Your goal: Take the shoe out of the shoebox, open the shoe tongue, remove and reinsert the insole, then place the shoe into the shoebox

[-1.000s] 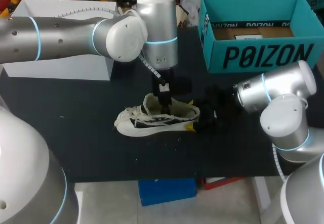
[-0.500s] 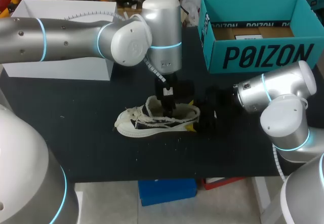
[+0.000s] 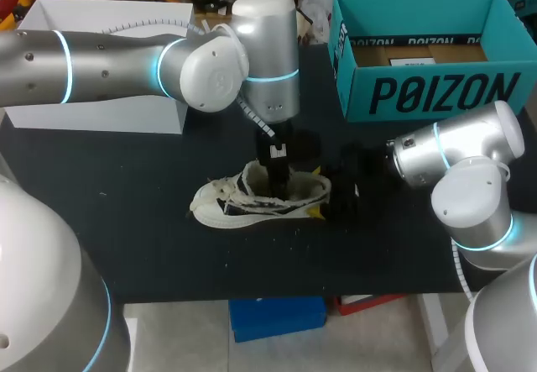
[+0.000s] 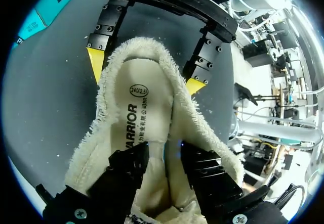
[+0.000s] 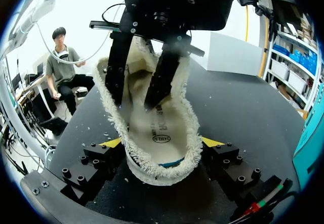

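Note:
A cream low shoe (image 3: 252, 197) with a fleecy collar lies on the black table (image 3: 126, 221), toe to the left. My left gripper (image 3: 275, 180) points down into its mouth. In the left wrist view its black fingers (image 4: 126, 168) stand slightly apart over the printed insole (image 4: 139, 113), with a fold of lining between them. My right gripper (image 5: 162, 148) straddles the heel, and its yellow tips (image 5: 114, 142) press the fleece from both sides. From there my left gripper (image 5: 139, 97) is seen reaching into the shoe (image 5: 162, 133).
The open teal shoebox (image 3: 419, 95) stands at the back right of the table. A white box (image 3: 101, 112) sits at the back left, under my left arm.
My left gripper has shifted slightly right, toward the heel, and its fingers have parted inside the shoe. The right arm and the shoe have stayed put.

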### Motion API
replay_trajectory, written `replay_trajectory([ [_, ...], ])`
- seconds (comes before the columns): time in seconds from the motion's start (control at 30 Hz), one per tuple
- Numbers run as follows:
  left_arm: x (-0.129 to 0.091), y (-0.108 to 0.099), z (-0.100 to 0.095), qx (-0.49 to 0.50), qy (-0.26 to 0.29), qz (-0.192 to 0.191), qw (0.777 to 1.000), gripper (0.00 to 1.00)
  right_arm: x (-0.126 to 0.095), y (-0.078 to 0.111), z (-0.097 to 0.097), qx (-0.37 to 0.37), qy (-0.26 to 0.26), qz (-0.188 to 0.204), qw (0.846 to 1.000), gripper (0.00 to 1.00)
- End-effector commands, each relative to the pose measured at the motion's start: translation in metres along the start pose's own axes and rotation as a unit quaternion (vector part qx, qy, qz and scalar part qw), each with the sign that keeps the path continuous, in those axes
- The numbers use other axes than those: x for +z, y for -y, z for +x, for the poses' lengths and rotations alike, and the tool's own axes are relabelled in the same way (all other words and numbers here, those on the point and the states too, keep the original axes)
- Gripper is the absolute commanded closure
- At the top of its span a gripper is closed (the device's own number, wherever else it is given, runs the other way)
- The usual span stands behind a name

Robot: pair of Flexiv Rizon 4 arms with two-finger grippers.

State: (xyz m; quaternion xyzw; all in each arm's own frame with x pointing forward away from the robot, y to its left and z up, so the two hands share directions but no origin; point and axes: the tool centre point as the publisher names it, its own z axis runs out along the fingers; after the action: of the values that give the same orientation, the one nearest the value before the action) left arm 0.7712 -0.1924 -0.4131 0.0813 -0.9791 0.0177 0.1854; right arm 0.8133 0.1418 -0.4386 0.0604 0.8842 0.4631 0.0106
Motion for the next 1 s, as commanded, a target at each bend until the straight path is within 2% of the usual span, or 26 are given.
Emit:
replay_trajectory([
  [0.03, 0.013, 0.001, 0.007, -0.011, 0.020, -0.013, 1.000, 0.62, 0.002, 0.002, -0.003, 0.001, 0.001, 0.001, 1.000, 1.00],
  [0.23, 0.018, -0.001, 0.004, -0.045, 0.069, -0.049, 0.995, 0.66, 0.002, 0.002, -0.003, 0.001, 0.001, 0.001, 1.000, 1.00],
  [0.53, 0.022, -0.008, -0.005, -0.083, 0.141, -0.079, 0.983, 0.73, 0.002, 0.002, -0.003, 0.001, 0.001, 0.001, 1.000, 1.00],
  [0.7, 0.029, -0.012, -0.009, -0.091, 0.191, -0.097, 0.973, 0.68, 0.002, 0.002, -0.003, 0.001, 0.001, 0.001, 1.000, 1.00],
  [0.77, 0.033, -0.012, -0.010, -0.095, 0.211, -0.106, 0.967, 0.70, 0.002, 0.002, -0.003, 0.001, 0.001, 0.001, 1.000, 1.00],
  [1.0, 0.046, -0.019, -0.018, -0.113, 0.253, -0.100, 0.956, 0.70, 0.002, 0.002, -0.003, 0.001, 0.001, 0.001, 1.000, 1.00],
])
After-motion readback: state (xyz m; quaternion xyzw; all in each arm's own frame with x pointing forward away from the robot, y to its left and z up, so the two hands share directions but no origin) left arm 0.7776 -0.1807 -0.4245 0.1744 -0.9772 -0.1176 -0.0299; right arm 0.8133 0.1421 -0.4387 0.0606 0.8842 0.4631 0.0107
